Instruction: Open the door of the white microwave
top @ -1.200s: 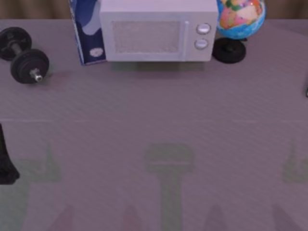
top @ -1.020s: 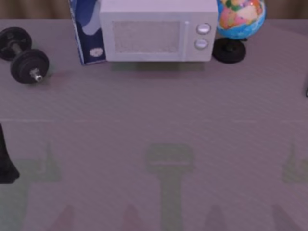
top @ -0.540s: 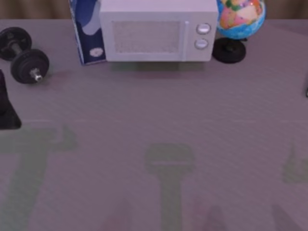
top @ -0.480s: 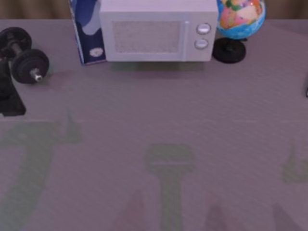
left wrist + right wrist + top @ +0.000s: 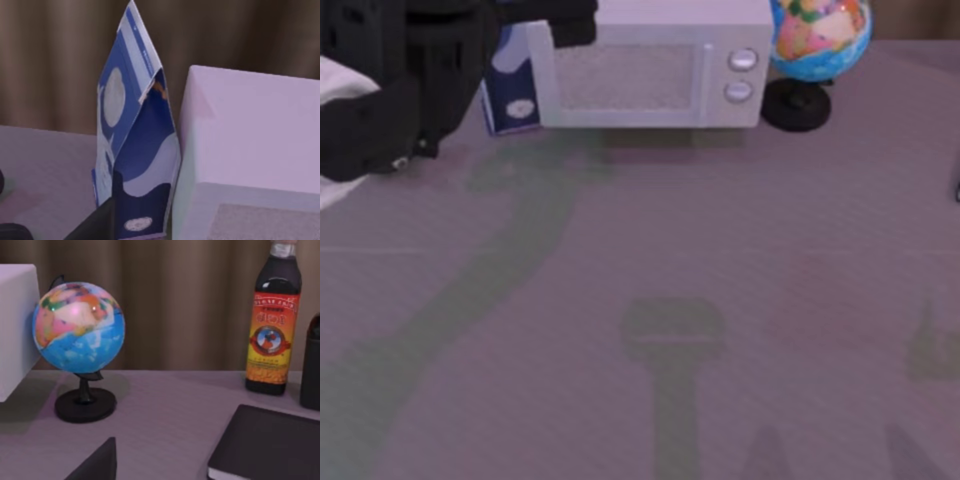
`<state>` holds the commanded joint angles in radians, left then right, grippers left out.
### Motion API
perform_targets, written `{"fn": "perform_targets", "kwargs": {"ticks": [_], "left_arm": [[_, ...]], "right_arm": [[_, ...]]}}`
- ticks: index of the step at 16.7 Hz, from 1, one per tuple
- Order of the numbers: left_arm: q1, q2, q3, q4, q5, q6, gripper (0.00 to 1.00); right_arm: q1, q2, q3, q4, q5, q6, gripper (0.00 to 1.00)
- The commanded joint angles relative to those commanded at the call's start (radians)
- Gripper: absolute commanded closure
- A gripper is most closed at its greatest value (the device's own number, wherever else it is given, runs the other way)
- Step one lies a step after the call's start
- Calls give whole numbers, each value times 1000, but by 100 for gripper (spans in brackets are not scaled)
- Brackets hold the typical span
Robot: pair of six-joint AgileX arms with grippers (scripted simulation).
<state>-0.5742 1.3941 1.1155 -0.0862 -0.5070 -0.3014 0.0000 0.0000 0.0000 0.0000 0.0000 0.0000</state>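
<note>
The white microwave [image 5: 650, 65] stands at the back of the table, and its door [image 5: 625, 77] with the grey mesh window lies flush and closed. Two grey knobs [image 5: 741, 75] sit on the narrow panel to the door's right. My left arm reaches in from the top view's left, and its gripper [image 5: 565, 22] hangs over the microwave's top left corner. The left wrist view shows the microwave's top [image 5: 255, 135] and a corner of the mesh window [image 5: 265, 224]. My right gripper [image 5: 957, 185] is parked at the table's right edge.
A blue-and-white carton [image 5: 510, 95] [image 5: 135, 150] stands against the microwave's left side. A globe [image 5: 818, 40] [image 5: 79, 335] stands to its right. A dumbbell [image 5: 395, 160] is mostly hidden under my left arm. A sauce bottle [image 5: 272, 320] and a black book [image 5: 265, 445] lie near my right gripper.
My left arm has swept from the table's left edge up and to the right, over the dumbbell, to the microwave's top left corner. The door and the right arm have not moved.
</note>
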Motion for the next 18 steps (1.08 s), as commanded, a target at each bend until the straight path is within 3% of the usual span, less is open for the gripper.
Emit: {"fn": "perform_targets", "kwargs": {"ticks": [4, 8, 11, 18], "left_arm": [[-138, 372, 270, -24, -124, -73, 0], [-230, 614, 443, -45, -206, -120, 0], [-258, 684, 495, -54, -232, -134, 0], [-249, 701, 509, -49, -224, -128, 0]], "right_arm": [[0, 0, 0, 0, 0, 0, 0], [0, 0, 0, 0, 0, 0, 0], [0, 0, 0, 0, 0, 0, 0], [0, 0, 0, 0, 0, 0, 0]]}}
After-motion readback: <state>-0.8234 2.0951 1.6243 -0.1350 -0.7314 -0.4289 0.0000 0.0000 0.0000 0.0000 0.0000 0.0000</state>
